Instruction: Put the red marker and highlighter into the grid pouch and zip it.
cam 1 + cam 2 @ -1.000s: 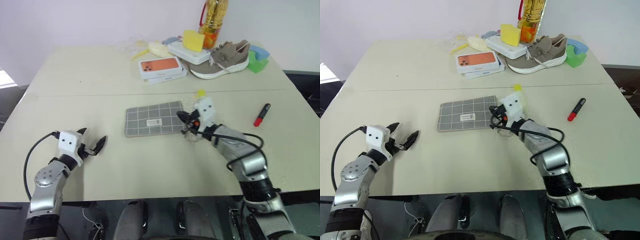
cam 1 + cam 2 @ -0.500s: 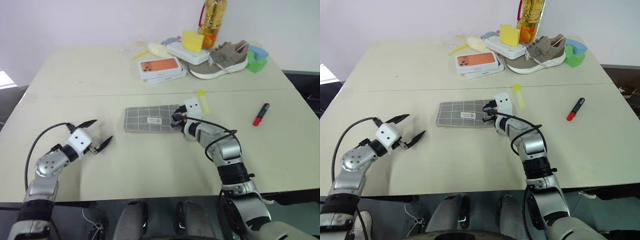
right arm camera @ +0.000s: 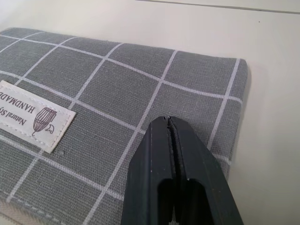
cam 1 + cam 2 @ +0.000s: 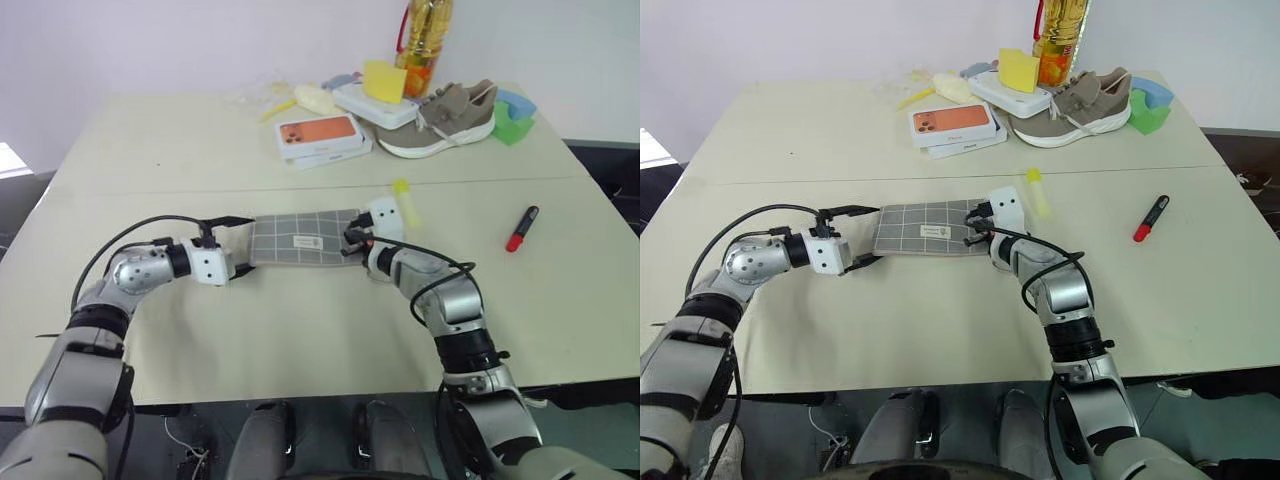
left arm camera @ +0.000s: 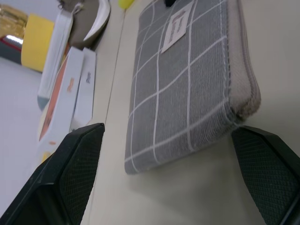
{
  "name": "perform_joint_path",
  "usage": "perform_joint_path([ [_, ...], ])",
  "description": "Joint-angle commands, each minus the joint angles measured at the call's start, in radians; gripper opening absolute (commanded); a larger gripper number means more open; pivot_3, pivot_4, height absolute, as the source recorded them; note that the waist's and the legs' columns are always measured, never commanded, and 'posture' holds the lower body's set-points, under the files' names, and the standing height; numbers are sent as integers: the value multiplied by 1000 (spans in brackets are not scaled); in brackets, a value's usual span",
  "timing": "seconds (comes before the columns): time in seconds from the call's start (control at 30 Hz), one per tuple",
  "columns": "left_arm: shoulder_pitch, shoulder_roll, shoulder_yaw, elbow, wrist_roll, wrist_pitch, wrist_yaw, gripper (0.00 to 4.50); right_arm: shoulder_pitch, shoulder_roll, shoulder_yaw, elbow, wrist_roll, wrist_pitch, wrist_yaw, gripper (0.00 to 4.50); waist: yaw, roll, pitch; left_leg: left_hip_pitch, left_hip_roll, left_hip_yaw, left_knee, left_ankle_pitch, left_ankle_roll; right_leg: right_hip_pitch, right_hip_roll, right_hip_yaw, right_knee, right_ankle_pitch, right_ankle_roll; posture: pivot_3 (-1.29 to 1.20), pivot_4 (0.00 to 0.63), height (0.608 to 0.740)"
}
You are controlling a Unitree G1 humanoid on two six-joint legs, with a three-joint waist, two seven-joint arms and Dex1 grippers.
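Early days here: our left gripper (image 4: pixel 232 245) spreads wide around the near-left end of the grid pouch (image 4: pixel 300 238), our right gripper (image 4: pixel 353 240) sits pressed together on its other end, while the highlighter (image 4: pixel 404 199) and red marker (image 4: pixel 523 229) wait unpacked on the table (image 4: pixel 300 330) beyond.

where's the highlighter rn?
In the eye views the highlighter lies on the table, right of centre, just beyond the right gripper at the pouch's right end. The red marker lies farther right.
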Motion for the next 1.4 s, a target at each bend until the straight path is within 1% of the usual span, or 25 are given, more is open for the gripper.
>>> perform_joint_path([
  [0.03,-37,-18,-58,62,55,-67,9,3955,18,4,9,-10,-9,23,-6,0,1,0,0,0,0,0,0,0,0,0,0,0,0,0,0,0,150,740],
  [0.07,-46,-19,-64,75,65,-71,17,3695,18,4,9,-10,-10,24,-7,0,1,0,0,0,0,0,0,0,0,0,0,0,0,0,0,0,150,740],
  [0.1,-57,-19,-71,87,80,-72,33,3233,18,4,9,-11,-11,23,-8,0,1,0,0,0,0,0,0,0,0,0,0,0,0,0,0,0,150,740],
  [0.27,-91,-26,-87,119,113,-90,110,645,18,3,18,-20,-21,21,-9,0,2,0,0,0,0,0,0,0,0,0,0,0,0,0,0,0,150,740],
  [0.3,-93,-27,-90,121,117,-95,120,230,19,4,19,-22,-23,19,-8,0,2,0,0,0,0,0,0,0,0,0,0,0,0,0,0,0,150,740],
  [0.33,-94,-27,-93,124,120,-97,128,52,20,6,18,-25,-23,18,-8,0,2,0,0,0,0,0,0,0,0,0,0,0,0,0,0,0,150,740],
  [0.4,-81,-31,-77,128,94,-102,142,52,22,8,10,-36,-22,4,-10,0,2,0,0,0,0,0,0,0,0,0,0,0,0,0,1,0,150,740],
  [0.43,-74,-38,-63,134,59,-88,117,52,19,2,8,-41,-31,-12,-15,0,2,0,0,0,0,0,0,0,0,0,0,0,0,0,1,0,150,740],
  [0.47,-67,-45,-49,137,16,-72,79,52,17,-6,6,-50,-40,-28,-17,0,2,0,0,0,0,0,0,0,0,0,0,0,0,0,1,0,150,740],
  [0.53,-42,-59,-9,113,-113,-9,-52,52,11,-34,-30,-95,-21,-53,9,0,1,0,0,0,0,0,0,0,0,0,0,0,0,0,1,0,150,740],
  [0.57,-29,-69,22,85,-186,47,-109,14,11,-49,-50,-121,-3,-54,26,249,0,0,0,0,0,0,0,0,0,0,0,0,0,0,1,0,150,740],
  [0.63,6,-85,78,7,-310,173,-196,0,18,-92,-69,-169,12,-42,55,851,-1,-1,1,-1,0,0,0,0,0,-1,-1,0,0,0,1,0,150,740],
  [0.67,34,-87,101,-60,-369,248,-229,0,22,-123,-71,-191,8,-40,70,1270,-3,-1,1,-2,0,0,0,0,0,-2,-1,0,0,0,1,0,150,740],
  [0.77,180,-73,144,-375,-500,526,-248,0,39,-205,-103,-260,21,-15,107,2804,-17,-1,2,-2,1,-2,0,0,0,-3,-1,0,0,0,1,0,150,740],
  [0.83,269,-63,157,-550,-526,650,-230,0,50,-233,-111,-294,34,-4,123,3695,-23,-1,2,-3,1,-4,0,0,0,-3,0,1,-1,0,1,0,150,740],
  [0.87,319,-56,164,-644,-535,714,-213,0,56,-248,-108,-313,36,1,134,4285,-26,-1,2,-2,1,-4,0,0,0,-3,0,1,0,0,1,0,150,740],
  [0.9,374,-53,171,-742,-536,772,-186,0,67,-260,-98,-342,49,17,154,4401,-27,-1,2,-2,1,-3,-1,0,0,-3,0,1,-1,0,1,0,150,740],
  [0.97,457,-52,185,-891,-536,864,-146,0,86,-267,-78,-389,69,47,177,4401,-26,0,2,-2,2,-3,-1,0,0,-3,1,2,0,0,1,0,150,740],
  [1.1,542,-56,199,-1057,-527,973,-97,0,114,-242,-23,-426,65,60,169,4401,-20,0,2,-1,2,-3,0,0,0,-3,1,3,0,0,0,0,150,740],
  [1.23,572,-62,201,-1124,-521,1025,-81,0,109,-211,-3,-400,57,86,142,4401,-15,0,2,-1,1,-3,0,0,0,-2,1,3,0,0,0,0,150,740],
  [1.4,579,-65,206,-1123,-502,1047,-69,0,113,-216,-27,-410,67,95,135,4401,-17,0,2,-1,1,-3,0,0,0,-2,0,3,-1,0,0,0,150,740],
])
